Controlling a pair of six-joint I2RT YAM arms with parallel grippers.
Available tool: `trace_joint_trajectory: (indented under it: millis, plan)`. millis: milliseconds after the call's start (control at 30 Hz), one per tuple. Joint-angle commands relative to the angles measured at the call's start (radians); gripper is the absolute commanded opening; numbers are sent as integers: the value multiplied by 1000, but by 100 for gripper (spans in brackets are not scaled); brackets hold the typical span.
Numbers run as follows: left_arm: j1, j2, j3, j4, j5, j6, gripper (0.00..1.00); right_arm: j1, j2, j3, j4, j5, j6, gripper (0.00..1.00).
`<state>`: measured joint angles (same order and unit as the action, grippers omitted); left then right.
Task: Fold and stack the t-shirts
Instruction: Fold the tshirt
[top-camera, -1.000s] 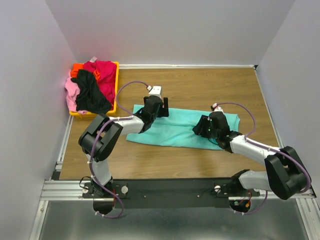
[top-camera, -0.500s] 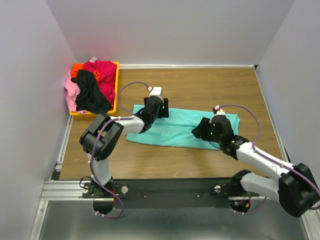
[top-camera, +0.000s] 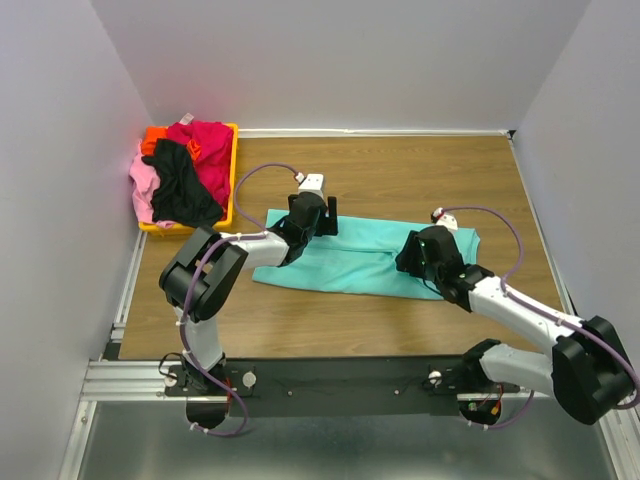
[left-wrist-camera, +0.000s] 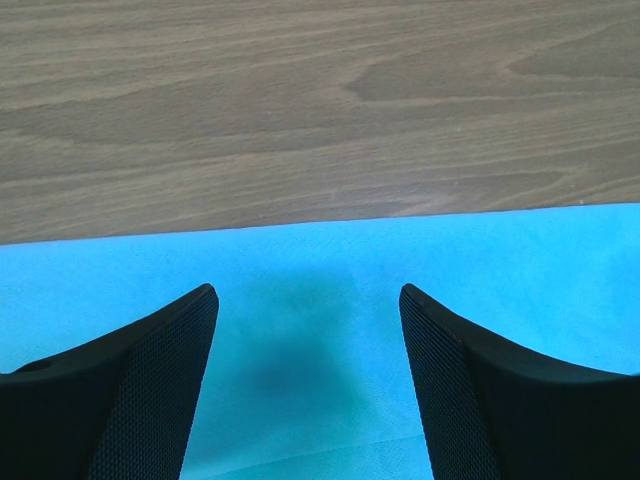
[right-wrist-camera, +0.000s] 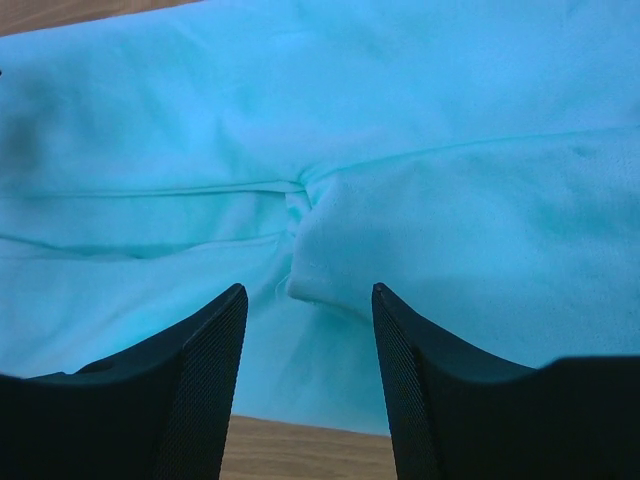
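Jaws on left gripper (left-wrist-camera: 308, 295) and right gripper (right-wrist-camera: 308, 290) stood released above the limp, light turquoise t-shirt (right-wrist-camera: 450, 90), likely best pinched at the fold between the right jaws.

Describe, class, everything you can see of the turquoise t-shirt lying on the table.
The turquoise t-shirt is soft, plain, matte cloth, folded into a long band that lies flat on the wooden table, running left to right. Its far edge is straight. Near its right end a folded layer bunches into a small pucker with creases running from it. The left gripper hangs open over the far edge and the right gripper is open over the pucker. Neither holds any cloth.
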<state>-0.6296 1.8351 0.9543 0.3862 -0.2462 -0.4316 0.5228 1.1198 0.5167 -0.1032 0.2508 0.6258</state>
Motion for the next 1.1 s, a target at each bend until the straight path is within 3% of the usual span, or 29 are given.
trace_joint_trajectory:
  millis: [0, 233, 567, 1067]
  plan:
    - [-2, 27, -15, 8, 15, 7, 81, 6, 20, 39, 14, 100, -21, 61]
    - [-1, 13, -34, 10, -8, 19, 82, 6, 64, 14, 59, 122, -31, 62]
    - [-1, 15, -52, 13, -15, 16, 82, 6, 137, -52, 132, 94, 15, 50]
    - [5, -2, -138, 10, -39, -18, 82, 5, 302, 25, 134, 51, 38, 57]
